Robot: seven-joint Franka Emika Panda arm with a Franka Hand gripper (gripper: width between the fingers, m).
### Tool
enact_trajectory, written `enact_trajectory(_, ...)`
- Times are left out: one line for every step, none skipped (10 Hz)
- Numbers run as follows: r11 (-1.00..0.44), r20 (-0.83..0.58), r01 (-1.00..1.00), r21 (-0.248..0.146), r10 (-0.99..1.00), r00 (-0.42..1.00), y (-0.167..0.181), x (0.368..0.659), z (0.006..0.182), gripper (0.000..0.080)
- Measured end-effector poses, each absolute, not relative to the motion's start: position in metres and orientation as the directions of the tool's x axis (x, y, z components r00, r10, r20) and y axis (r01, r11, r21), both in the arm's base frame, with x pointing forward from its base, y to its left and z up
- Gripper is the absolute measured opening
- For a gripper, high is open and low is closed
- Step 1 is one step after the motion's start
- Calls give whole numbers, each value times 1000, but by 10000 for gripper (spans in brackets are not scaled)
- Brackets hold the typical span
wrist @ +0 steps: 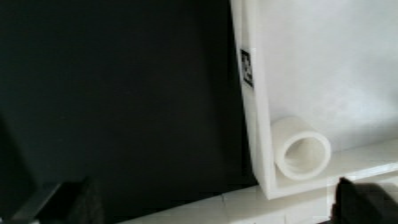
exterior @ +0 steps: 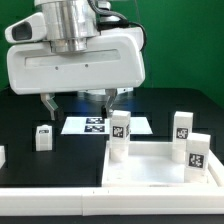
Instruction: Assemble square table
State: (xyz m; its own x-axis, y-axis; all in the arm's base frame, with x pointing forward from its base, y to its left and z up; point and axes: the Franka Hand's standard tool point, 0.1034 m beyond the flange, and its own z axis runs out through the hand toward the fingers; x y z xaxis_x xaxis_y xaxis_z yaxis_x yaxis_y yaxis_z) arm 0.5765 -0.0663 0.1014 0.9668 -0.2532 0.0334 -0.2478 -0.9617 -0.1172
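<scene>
The white square table top (exterior: 160, 168) lies flat at the front of the exterior view's right. Three white tagged legs (exterior: 120, 132) (exterior: 182, 125) (exterior: 197, 152) stand upright on or beside it; I cannot tell if they are seated in sockets. A fourth leg (exterior: 43, 137) stands alone on the black surface to the left. My gripper (exterior: 78, 108) hangs open and empty above the black surface between that leg and the top. The wrist view shows the top's edge (wrist: 267, 60) with a tag and a round corner socket (wrist: 304, 155), between my dark fingertips (wrist: 64, 202).
The marker board (exterior: 100, 125) lies just behind the gripper. A long white rail (exterior: 50, 188) runs along the front edge and shows in the wrist view (wrist: 196, 205). A small white piece (exterior: 2, 156) sits at the exterior view's left edge.
</scene>
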Motion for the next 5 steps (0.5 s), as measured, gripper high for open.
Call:
enact_trajectory(-959, 18, -255, -122, -259, 966, -66, 575, 101, 648)
enact_trajectory(-967, 22, -228, -115, -232, 973, -72, 572, 97, 648)
enact_trajectory(-973, -25, -210, -99, -208, 978, -84, 561, 87, 648)
enact_trajectory(-983, -110, -171, -70, -162, 981, -92, 549, 83, 648)
enact_trajectory(-991, -190, -128, -25, -121, 974, -100, 541, 80, 648)
